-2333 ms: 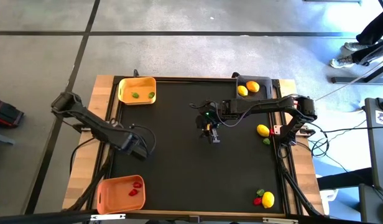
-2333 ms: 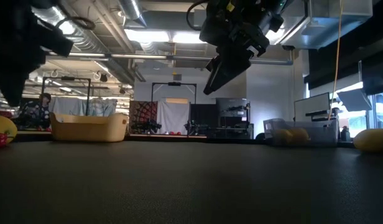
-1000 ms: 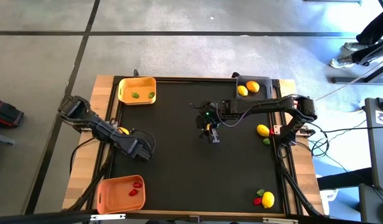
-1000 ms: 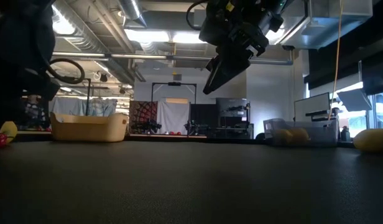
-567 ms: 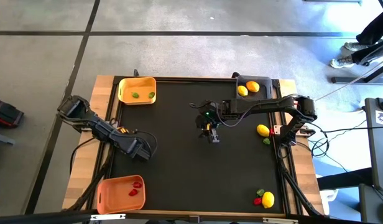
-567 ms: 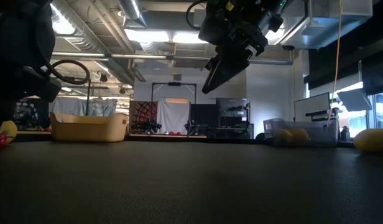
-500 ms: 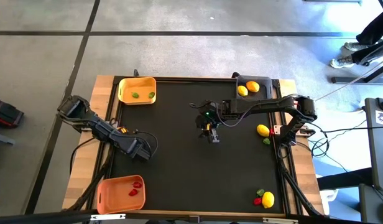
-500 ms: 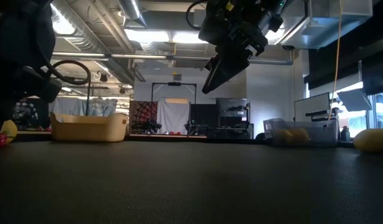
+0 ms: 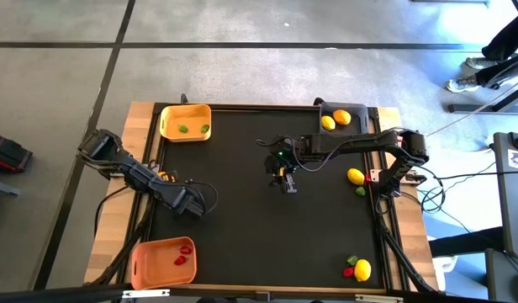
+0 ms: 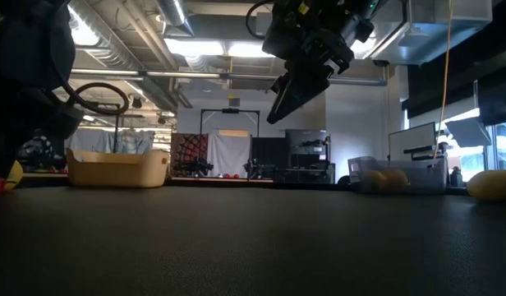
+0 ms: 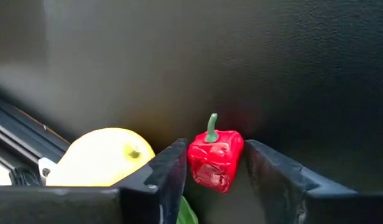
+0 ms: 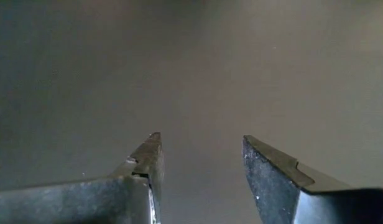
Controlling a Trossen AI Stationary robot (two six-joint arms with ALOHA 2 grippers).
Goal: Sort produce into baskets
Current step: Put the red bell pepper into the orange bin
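Note:
In the left wrist view a small red pepper with a green stem stands on the black mat near the table's left edge. My left gripper is shut on it. A yellow lemon lies right beside it, and a green piece shows below the fingers. In the high view my own arm covers this spot. Over the middle of the table my right gripper hangs open and holds nothing. My left gripper has the red pepper pinched between its two fingers, one on each side of the body. The fingers come steeply from above. The pepper's base rests on the mat and its stem points away from the fingers.
The yellow basket at the far left holds two green pieces. The orange basket at the near left holds red pieces. The dark grey basket at the far right holds yellow fruits. More produce lies at the right edge and the near right corner.
My left gripper has come down to the red pepper. Its cable loop has swung toward the table's right. The lemon by the left edge is more covered by the arm than before.

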